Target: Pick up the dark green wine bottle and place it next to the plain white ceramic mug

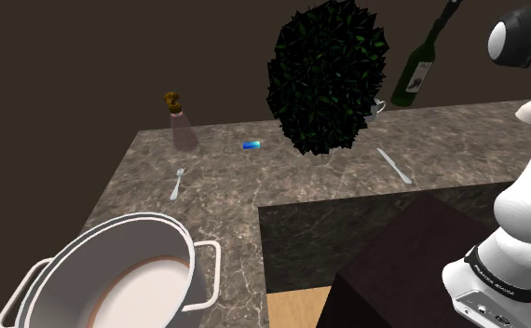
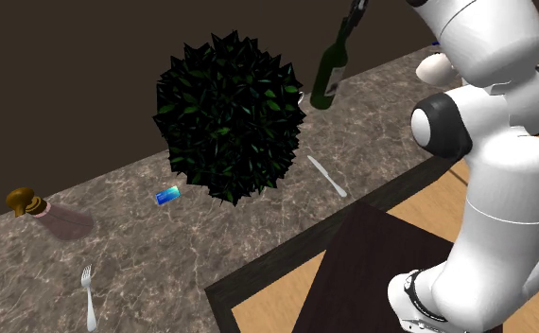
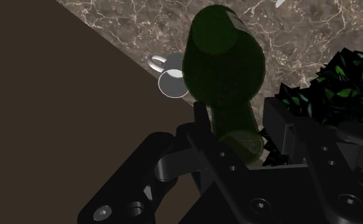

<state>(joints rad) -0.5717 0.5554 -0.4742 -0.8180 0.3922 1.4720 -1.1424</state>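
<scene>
Now your gripper (image 3: pixel 237 127) pinches the dark green wine bottle (image 1: pixel 415 76) by its neck. The bottle hangs tilted above the marble counter (image 1: pixel 226 191), in the upper right of the shoulder view, just right of the bushy dark plant (image 1: pixel 329 79). In the wrist view, the white mug (image 3: pixel 172 84) stands on the counter, partly hidden behind the bottle's body.

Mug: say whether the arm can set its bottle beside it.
Probably yes: the fingers hold the bottle above the mug, bare counter lies beside it, though the bush crowds one side.
</scene>
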